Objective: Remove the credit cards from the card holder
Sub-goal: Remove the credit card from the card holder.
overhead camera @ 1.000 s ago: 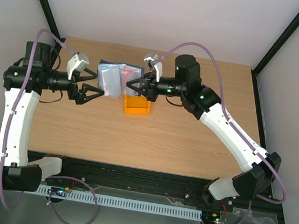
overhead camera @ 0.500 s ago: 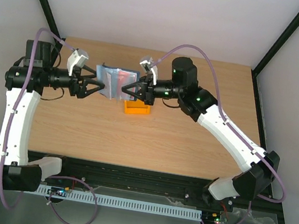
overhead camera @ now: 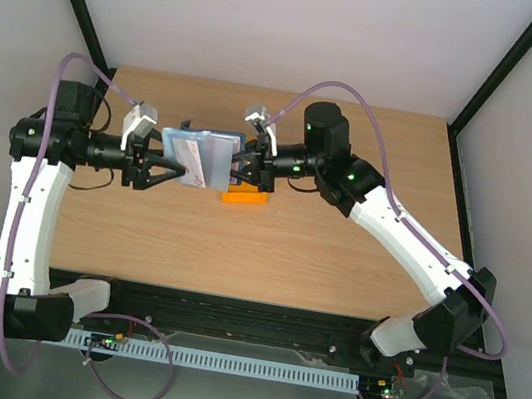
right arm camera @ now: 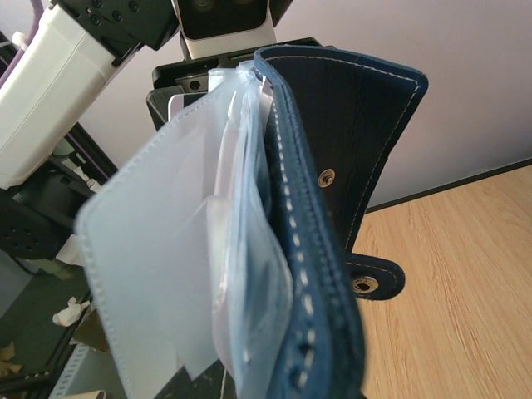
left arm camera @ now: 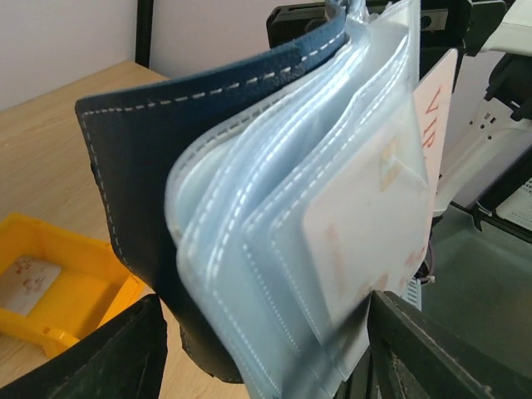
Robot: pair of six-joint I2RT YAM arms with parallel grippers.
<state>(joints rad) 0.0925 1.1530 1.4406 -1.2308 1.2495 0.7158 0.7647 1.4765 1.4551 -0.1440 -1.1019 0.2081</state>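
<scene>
The navy card holder (overhead camera: 202,156) hangs open in the air above the table, between my two grippers. My right gripper (overhead camera: 243,164) is shut on its right side. In the right wrist view the navy cover (right arm camera: 332,166) and clear sleeves (right arm camera: 166,274) fill the frame and hide my fingers. My left gripper (overhead camera: 163,167) is open, with its jaws on either side of the sleeves (left arm camera: 249,249). A whitish credit card (left arm camera: 366,224) with faint red marks sits in the front sleeve, close to my right finger (left arm camera: 440,349). Another card with red lettering (left arm camera: 436,108) shows behind it.
An orange bin (overhead camera: 246,195) stands on the table just below the holder. In the left wrist view the bin's wall (left arm camera: 83,249) shows, with a pale card (left arm camera: 29,283) lying inside it. Black frame posts rise at the table's back corners.
My left gripper has moved right onto the holder's sleeves. The right gripper has brought the holder a little toward the front of the table.
</scene>
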